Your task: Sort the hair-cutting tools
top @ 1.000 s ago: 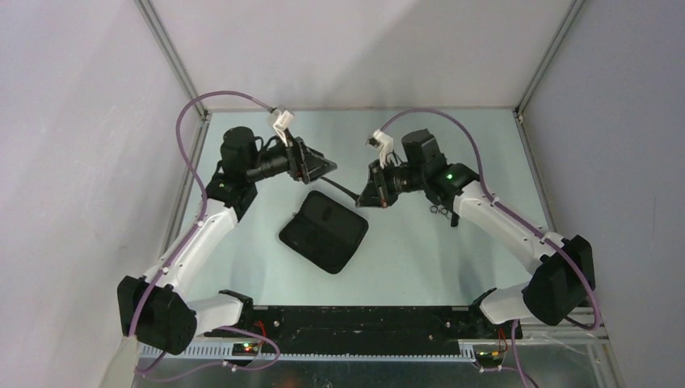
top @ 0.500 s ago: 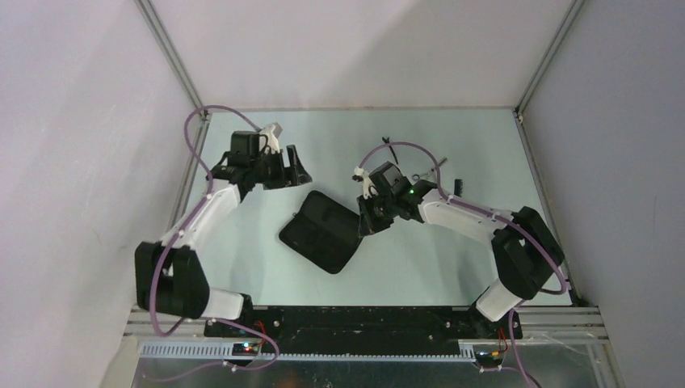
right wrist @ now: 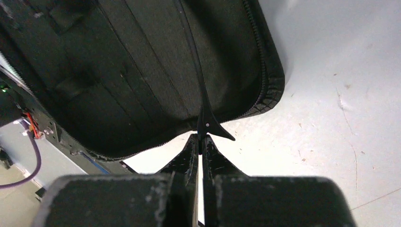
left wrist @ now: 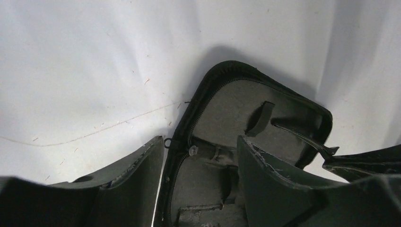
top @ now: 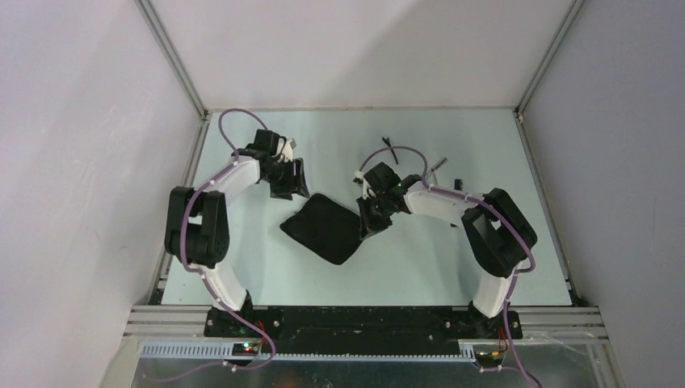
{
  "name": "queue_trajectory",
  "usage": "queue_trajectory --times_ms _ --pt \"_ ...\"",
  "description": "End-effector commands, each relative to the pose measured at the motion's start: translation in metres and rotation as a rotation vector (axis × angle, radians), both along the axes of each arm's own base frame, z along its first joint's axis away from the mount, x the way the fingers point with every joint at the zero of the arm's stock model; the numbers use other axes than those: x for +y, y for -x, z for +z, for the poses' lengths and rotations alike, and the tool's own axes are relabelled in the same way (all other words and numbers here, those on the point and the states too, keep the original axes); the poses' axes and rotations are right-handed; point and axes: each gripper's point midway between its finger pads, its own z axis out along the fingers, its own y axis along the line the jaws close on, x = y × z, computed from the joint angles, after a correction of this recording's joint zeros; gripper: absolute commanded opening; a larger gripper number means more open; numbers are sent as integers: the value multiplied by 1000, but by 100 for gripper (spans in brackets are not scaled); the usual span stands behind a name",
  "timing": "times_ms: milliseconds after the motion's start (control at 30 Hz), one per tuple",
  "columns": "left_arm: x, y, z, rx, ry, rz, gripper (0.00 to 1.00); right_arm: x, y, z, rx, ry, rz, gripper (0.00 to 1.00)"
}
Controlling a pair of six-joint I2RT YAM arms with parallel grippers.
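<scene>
The clip [right wrist: 206, 120] reaches into the case [right wrist: 118, 71], centred on the table [top: 420, 259].

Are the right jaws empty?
No, the right gripper is shut on a thin black clip that reaches over the rim of the open case.

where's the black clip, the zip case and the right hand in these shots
black clip [right wrist: 206, 124]: right wrist view, its wide hinge end
zip case [right wrist: 142, 71]: right wrist view, its inner fabric lining
right hand [right wrist: 201, 145]: right wrist view, between its fingertips
</scene>
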Motion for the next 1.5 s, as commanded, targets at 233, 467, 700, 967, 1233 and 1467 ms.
queue_trajectory --times_ms 233,467,700,967,1233,1467 --pt "-13 -1 -31 94 16 -81 46 7 -16 7 147 -94 -52 0" --pt "-15 9 -46 153 1 -111 29 11 -14 1 248 -131 -29 0" --pt "-12 10 -52 180 -13 -101 16 10 -2 4 328 -145 9 0" --pt "-10 9 -51 179 -27 -100 10 11 2 16 342 -181 24 0" --pt "-11 10 -49 168 -27 -123 5 16 -19 6 310 -173 -12 0" --pt "-14 13 -47 161 -36 -147 2 21 -33 -2 298 -157 -11 0"
